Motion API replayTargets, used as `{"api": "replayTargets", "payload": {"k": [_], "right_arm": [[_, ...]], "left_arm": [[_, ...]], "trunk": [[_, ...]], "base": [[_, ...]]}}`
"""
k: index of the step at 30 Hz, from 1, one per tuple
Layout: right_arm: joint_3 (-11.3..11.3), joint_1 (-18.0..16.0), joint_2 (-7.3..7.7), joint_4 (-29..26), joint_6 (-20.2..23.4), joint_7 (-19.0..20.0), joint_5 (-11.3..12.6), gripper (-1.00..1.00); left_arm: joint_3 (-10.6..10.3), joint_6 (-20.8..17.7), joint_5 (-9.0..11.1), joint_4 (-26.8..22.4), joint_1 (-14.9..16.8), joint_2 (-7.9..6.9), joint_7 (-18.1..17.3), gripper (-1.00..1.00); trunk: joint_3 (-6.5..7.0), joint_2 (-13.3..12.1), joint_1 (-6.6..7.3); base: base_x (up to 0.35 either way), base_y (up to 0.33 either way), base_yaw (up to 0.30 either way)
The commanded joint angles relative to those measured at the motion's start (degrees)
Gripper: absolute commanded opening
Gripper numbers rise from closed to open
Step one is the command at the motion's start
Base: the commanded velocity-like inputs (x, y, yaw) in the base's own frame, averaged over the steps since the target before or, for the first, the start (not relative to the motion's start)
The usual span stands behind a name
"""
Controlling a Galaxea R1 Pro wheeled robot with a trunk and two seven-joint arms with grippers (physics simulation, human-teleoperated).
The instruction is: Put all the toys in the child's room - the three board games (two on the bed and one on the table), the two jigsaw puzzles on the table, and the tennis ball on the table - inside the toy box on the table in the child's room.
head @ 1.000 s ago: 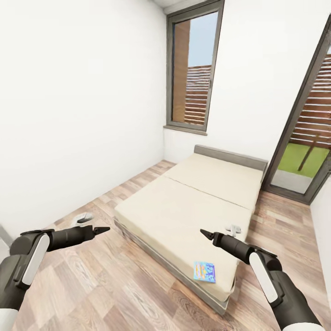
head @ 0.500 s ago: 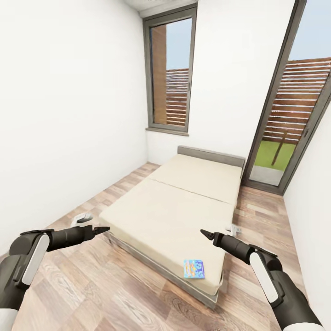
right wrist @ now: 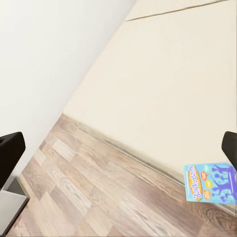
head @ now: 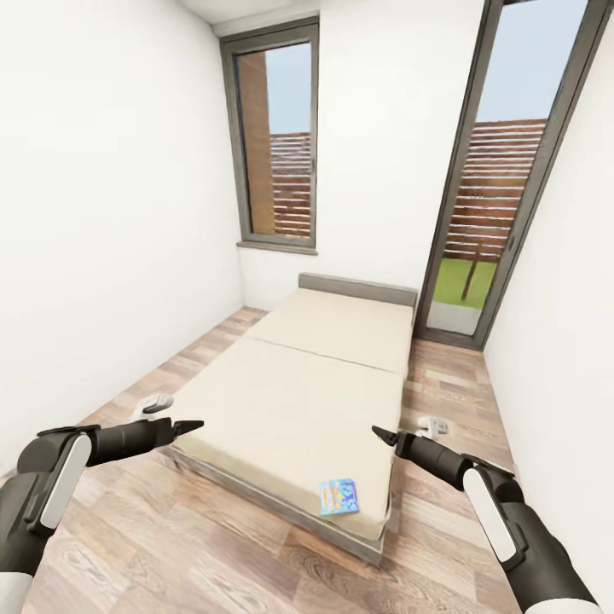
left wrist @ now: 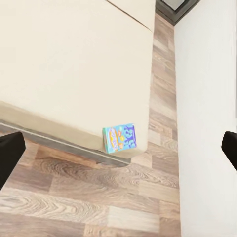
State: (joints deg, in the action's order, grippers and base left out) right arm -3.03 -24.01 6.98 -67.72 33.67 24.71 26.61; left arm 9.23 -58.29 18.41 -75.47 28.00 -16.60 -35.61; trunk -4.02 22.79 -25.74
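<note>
Both grippers, left (head: 189, 424) and right (head: 379, 433), hang empty with fingers spread as we face the light-blue board game (head: 338, 496) at the bed's (head: 290, 401) near right corner; probably light and stiff, best pinched across an overhanging edge.

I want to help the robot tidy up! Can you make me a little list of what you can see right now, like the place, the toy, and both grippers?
place: room with wood-plank floor, white walls
bed: cream mattress
toy: light-blue board game at the bed's near corner
left gripper: open, empty, held over the floor
right gripper: open, empty, held over the bed
</note>
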Motion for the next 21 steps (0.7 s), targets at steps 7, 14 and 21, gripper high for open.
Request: {"api": "replayTargets", "payload": {"k": [7, 14, 21], "right_arm": [[-0.1, -0.1, 0.02, 0.3, 0.4, 0.1, 0.3, 1.00], [-0.1, -0.1, -0.02, 0.5, 0.4, 0.1, 0.3, 1.00], [-0.2, -0.1, -0.02, 0.7, 0.4, 0.1, 0.3, 1.00]], "left_arm": [[0.1, -0.2, -0.2, -0.1, 0.0, -0.01, -0.4, 1.00], [0.1, -0.2, -0.2, -0.1, 0.0, -0.01, -0.4, 1.00], [0.1, -0.2, -0.2, -0.1, 0.0, -0.01, -0.4, 1.00]], "trunk": [[0.21, 0.1, -0.04], [0.56, 0.1, -0.04], [0.92, 0.1, -0.04]], "base": [[0.000, 0.089, -0.265], [0.000, 0.016, -0.263], [0.000, 0.003, -0.262]]}}
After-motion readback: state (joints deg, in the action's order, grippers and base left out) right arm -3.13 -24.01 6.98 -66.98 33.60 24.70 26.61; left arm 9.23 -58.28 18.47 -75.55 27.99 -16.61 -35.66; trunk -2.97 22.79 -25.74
